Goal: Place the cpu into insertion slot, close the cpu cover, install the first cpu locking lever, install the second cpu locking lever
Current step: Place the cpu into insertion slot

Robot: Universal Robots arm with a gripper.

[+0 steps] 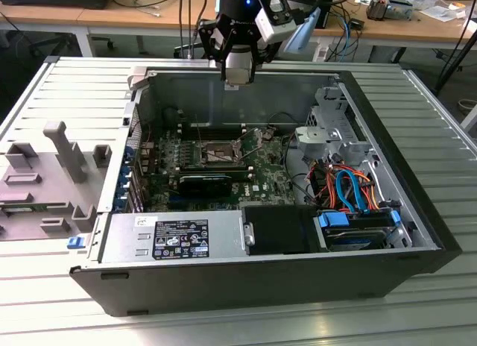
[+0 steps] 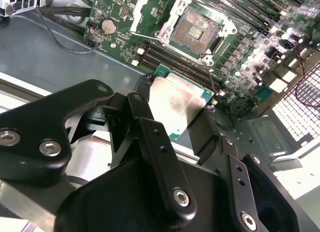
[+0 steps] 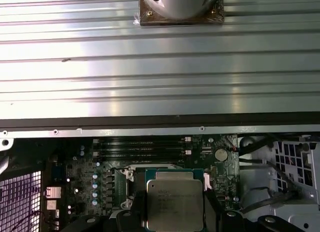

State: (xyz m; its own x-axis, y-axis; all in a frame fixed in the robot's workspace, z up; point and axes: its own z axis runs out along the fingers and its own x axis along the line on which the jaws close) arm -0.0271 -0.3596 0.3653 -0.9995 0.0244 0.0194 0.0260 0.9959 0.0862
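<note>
In the exterior view the claw (image 1: 238, 76) hangs above the open computer case (image 1: 223, 286), which sits on the ribbed metal desk (image 1: 440, 137). The insertion slot (image 1: 216, 153) lies well below the claw on the green board (image 1: 261, 174). In the second wrist view the claw is closed partway on the cpu (image 2: 179, 102). Its black fingers (image 2: 206, 129) press two opposite edges, and the silver top shows between them. The insertion slot (image 2: 195, 31), its contact field exposed, lies beyond the claw's tip, well apart from the chip. In the first wrist view the cpu (image 3: 175, 204) sits flat between the claw's fingers, with the board beyond it and the desk's ribs farther out.
</note>
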